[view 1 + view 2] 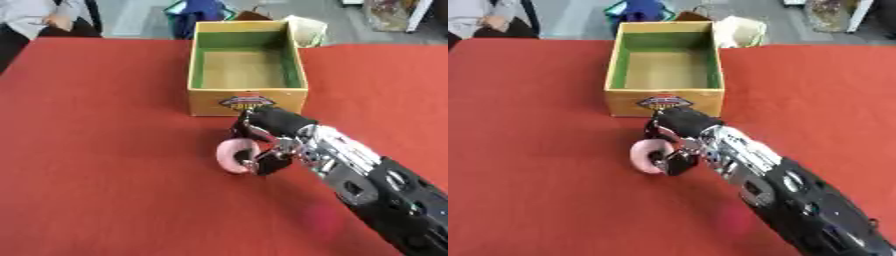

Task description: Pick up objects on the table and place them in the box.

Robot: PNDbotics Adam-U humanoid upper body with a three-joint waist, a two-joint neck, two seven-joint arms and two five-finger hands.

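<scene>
My right hand curls its fingers around the pink round object, which sits at my fingertips on the red table. The open box lies just beyond my hand, ready to receive it.

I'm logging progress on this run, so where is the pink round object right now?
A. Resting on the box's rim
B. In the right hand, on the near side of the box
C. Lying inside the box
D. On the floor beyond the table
B: the right hand has its fingers curled round the pink round object just in front of the box, which shows nothing inside.
</scene>
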